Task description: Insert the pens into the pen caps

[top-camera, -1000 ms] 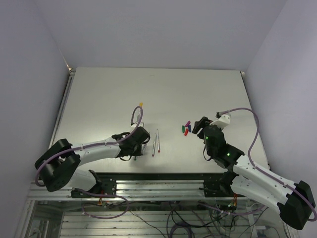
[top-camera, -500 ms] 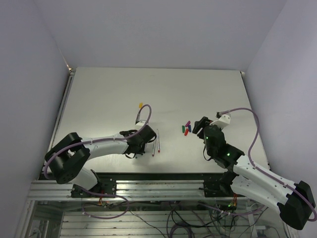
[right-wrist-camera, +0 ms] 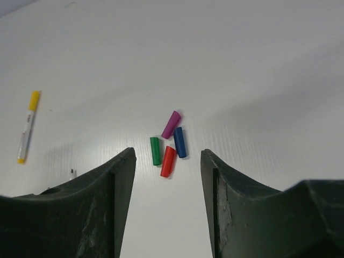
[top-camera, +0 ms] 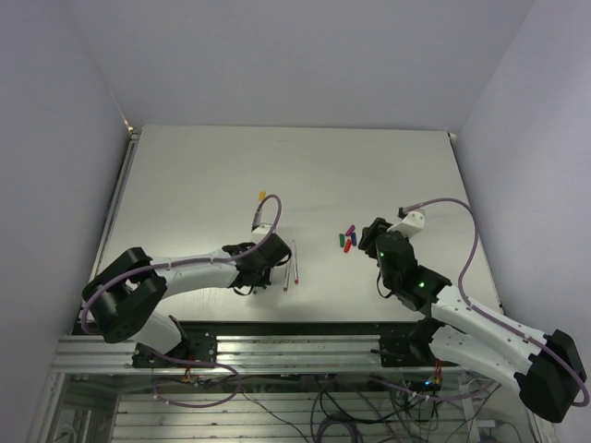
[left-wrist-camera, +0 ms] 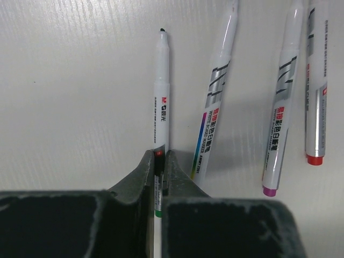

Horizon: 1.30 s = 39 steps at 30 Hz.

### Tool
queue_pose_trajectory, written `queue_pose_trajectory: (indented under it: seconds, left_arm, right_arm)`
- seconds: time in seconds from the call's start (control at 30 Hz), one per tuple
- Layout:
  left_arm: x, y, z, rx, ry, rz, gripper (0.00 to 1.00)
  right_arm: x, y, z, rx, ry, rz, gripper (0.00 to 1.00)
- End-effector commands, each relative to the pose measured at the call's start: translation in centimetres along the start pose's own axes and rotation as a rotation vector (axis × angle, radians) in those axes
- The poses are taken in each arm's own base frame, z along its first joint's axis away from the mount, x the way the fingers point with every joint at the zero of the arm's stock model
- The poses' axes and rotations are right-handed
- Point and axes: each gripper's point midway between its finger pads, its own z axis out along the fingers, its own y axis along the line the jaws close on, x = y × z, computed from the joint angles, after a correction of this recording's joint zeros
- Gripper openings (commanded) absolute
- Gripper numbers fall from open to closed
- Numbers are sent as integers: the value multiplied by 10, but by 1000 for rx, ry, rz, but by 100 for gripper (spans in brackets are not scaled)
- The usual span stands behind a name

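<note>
As left pincer [left-wrist-camera: 159,161] clamps, pen [left-wrist-camera: 162,107] tip outward

The left arm [top-camera: 185,269] is lying low and stretching rightward, the left gripper [left-wrist-camera: 159,161] pinching a pen [left-wrist-camera: 161,97] tight, while the right arm [top-camera: 462,318] is reaching forward, the right gripper [right-wrist-camera: 167,156] hanging with jaws parted.

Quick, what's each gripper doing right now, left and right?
Left gripper: closed on a pen.
Right gripper: open, holding nothing.
</note>
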Motion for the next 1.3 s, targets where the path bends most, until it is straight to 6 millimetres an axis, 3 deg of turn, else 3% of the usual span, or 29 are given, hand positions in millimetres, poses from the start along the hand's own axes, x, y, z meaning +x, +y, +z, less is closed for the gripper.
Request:
queue_pose_trajectory:
  seconds: [0.0,0.23,0.37,0.57,0.87,1.03,1.27]
  left_arm:
    - [28,25,-7,-70,79,32,7]
    - [-39,12,-53,39,-163,-43,7]
    - [-51,0,-65,144,-238,-44,7]
    - [-50,-15,-77,300,-298,-42,7]
    - [-48,-39,-78,420,-311,-10,7]
    - [-46,-55,-77,468,-314,13,7]
    - [-45,-69,-78,509,-317,38,7]
  right_arm:
    - [-7,8,8,11,-3,-52,51]
    - [6,26,30,33,95,-192,49]
    - [21,37,45,20,173,-238,48]
    - [58,31,66,-26,344,-209,45]
    - [78,38,77,-109,433,-226,28]
    - [94,38,81,-123,477,-259,33]
    - [108,35,85,-117,506,-262,33]
